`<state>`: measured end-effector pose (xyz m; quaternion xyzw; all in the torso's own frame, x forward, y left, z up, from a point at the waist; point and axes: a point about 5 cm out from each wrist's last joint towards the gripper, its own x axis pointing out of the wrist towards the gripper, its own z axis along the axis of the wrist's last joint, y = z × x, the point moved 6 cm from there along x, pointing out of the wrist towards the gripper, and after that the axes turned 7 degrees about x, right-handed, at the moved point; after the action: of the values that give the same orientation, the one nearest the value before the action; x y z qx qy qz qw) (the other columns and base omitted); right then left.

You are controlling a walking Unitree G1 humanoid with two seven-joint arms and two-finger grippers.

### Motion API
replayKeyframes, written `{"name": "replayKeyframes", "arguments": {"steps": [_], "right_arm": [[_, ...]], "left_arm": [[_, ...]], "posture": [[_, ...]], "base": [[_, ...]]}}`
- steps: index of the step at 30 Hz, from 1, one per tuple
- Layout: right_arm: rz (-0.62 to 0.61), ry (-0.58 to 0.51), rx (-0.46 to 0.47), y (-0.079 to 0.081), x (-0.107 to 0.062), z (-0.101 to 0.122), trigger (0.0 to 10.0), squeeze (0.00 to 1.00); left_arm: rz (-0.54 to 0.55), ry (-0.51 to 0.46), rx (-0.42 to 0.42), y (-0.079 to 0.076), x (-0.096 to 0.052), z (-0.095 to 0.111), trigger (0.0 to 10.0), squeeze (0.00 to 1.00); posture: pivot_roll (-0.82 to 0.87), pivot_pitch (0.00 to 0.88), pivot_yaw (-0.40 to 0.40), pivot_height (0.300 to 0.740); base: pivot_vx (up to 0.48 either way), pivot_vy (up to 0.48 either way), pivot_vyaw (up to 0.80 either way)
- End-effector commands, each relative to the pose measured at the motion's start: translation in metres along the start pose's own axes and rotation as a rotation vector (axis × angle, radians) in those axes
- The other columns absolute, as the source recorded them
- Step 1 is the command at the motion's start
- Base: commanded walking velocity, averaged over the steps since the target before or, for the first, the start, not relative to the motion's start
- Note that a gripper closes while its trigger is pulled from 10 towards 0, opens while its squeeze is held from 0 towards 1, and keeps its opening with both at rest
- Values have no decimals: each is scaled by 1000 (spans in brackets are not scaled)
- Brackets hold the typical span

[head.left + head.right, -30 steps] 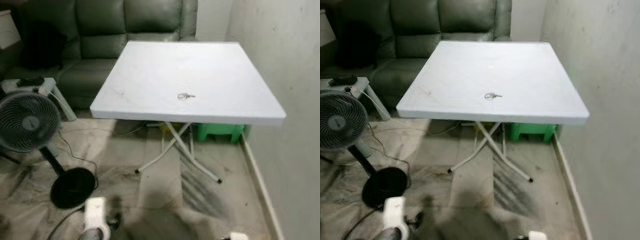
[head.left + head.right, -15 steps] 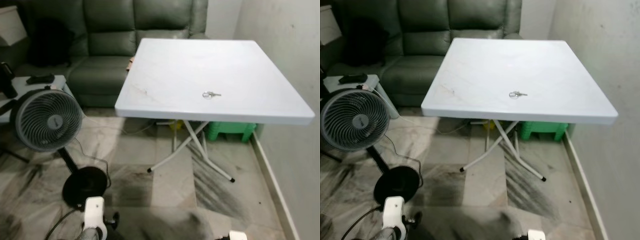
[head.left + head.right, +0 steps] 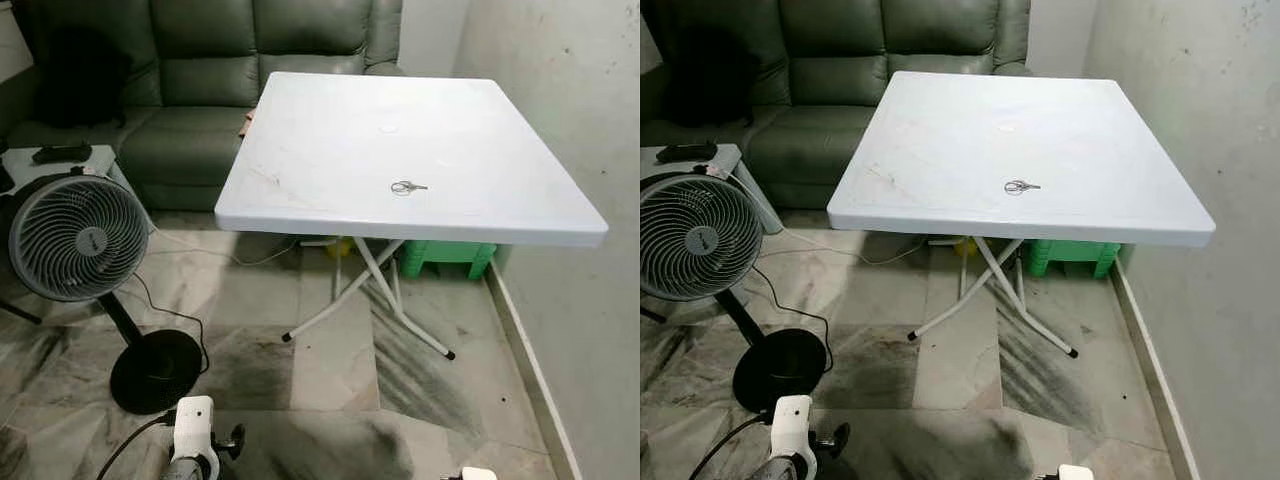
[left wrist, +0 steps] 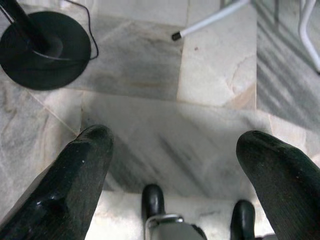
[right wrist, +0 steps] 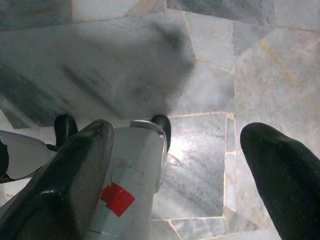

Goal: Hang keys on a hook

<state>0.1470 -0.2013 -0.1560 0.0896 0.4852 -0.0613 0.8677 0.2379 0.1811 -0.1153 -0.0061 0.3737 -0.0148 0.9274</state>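
Your left gripper (image 4: 172, 150) hangs low over the floor (image 4: 215, 90) with its two black fingers (image 4: 85, 165) spread wide and nothing between them. Past them you can see the fan's round black base (image 4: 45, 47) with its cable, and the foot of one white table leg (image 4: 210, 20). Your right gripper (image 5: 172, 150) also points down at the marble floor, fingers (image 5: 280, 160) just as far apart and empty; below it you see part of the robot's own white leg with a red mark (image 5: 117, 197).

Take the table (image 3: 330, 130) as your landmark. It is white, square and folding, and stands ahead of you against the wall (image 3: 560, 90) on its right. The keys (image 3: 406, 187) lie flat on its top, near the front edge and a little right of the middle, well apart from both grippers. Behind the table stands a dark green sofa (image 3: 200, 60). Under the table, at the wall side, is a green stool (image 3: 445, 258). To the table's left a standing fan (image 3: 78, 238) faces you, and beyond the fan a small side table (image 3: 70, 160) carries a dark remote (image 3: 60, 153).
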Motion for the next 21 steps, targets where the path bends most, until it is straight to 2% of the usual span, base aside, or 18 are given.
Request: {"name": "replayKeyframes", "arguments": {"steps": [1, 6, 7, 8, 10, 11, 13, 14, 15, 17, 18, 19, 21], "right_arm": [[-3, -17, -2, -4, -1, 2, 10000, 1000], [36, -154, -6, 0, 1, 38, 10000, 1000], [61, -237, -17, 4, 1, 61, 10000, 1000], [61, -237, -17, 4, 1, 61, 10000, 1000], [115, -391, -35, 14, -4, 100, 10000, 1000], [115, -391, -35, 14, -4, 100, 10000, 1000], [157, -520, -62, 25, -12, 131, 10000, 1000], [157, -520, -62, 25, -12, 131, 10000, 1000], [183, -592, -71, 34, -18, 147, 10000, 1000], [209, -640, -73, 42, -22, 158, 10000, 1000], [223, -697, -91, 50, -28, 171, 10000, 902], [243, -752, -81, 59, -35, 186, 10000, 0], [256, -780, -73, 62, -39, 193, 10000, 0]], "left_arm": [[5, -60, 0, 5, 1, 15, 10000, 0], [-20, -179, -4, 6, 1, 40, 10000, 0], [-26, -226, -14, 8, 0, 50, 10000, 0], [-26, -226, -14, 8, 0, 50, 10000, 0], [-33, -303, -27, 11, -2, 66, 10000, 0], [-33, -303, -27, 11, -2, 66, 10000, 0], [-20, -373, -10, 15, -5, 82, 10000, 0], [-20, -373, -10, 15, -5, 82, 10000, 0], [-10, -433, -4, 17, -7, 97, 10000, 0], [-16, -490, -14, 17, -11, 110, 10000, 0], [-19, -531, -25, 18, -13, 121, 10000, 0], [-16, -576, -17, 18, -16, 135, 10000, 0], [-12, -603, -12, 18, -19, 142, 10000, 0]], "posture": [[-11, 0, 8, 740], [-17, 0, 13, 740], [-24, 0, 16, 740], [-24, 0, 16, 740], [-26, 0, 17, 740], [-26, 0, 17, 740], [-28, 0, 17, 740], [-28, 0, 17, 740], [-28, 0, 17, 740], [-28, 0, 14, 740], [-26, 0, 11, 740], [-22, 0, 10, 740], [-21, 0, 10, 740]], "base": [[0, 0, 0], [0, 0, 0], [0, 0, 0], [0, 0, 0], [0, 0, 0], [0, 0, 0], [0, 0, 0], [0, 0, 0], [0, 0, 0], [0, 0, 0], [0, 0, 0], [0, 0, 0], [0, 0, 0]]}}
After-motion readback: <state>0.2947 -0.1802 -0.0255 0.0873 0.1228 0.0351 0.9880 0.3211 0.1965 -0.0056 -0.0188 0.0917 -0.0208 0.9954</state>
